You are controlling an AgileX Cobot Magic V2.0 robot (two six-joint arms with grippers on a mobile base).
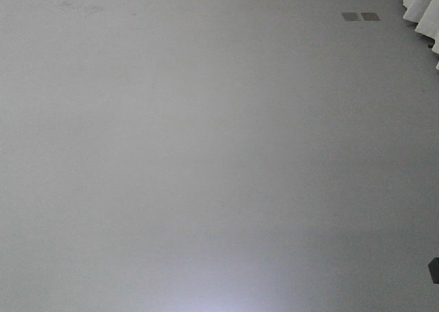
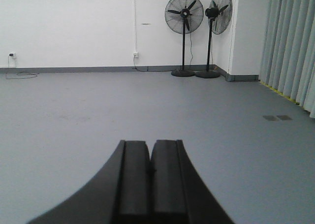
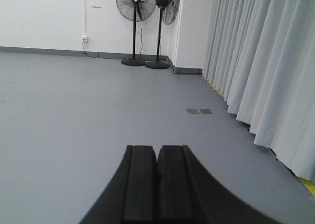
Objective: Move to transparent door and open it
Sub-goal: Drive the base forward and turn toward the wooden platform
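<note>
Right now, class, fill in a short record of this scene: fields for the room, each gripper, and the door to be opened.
Floor: bare, grey
Fans: two, black, on stands, in the far corner
Curtain: pale, pleated, along the right side
Floor plates: two, small, dark, near the curtain
Left gripper: shut, empty
Right gripper: shut, empty
Transparent door: not in any view

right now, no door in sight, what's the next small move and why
Probably rotate the base to search: no transparent door shows in any view, only grey floor, two fans and curtains. The left gripper and right gripper are shut, empty.
</note>
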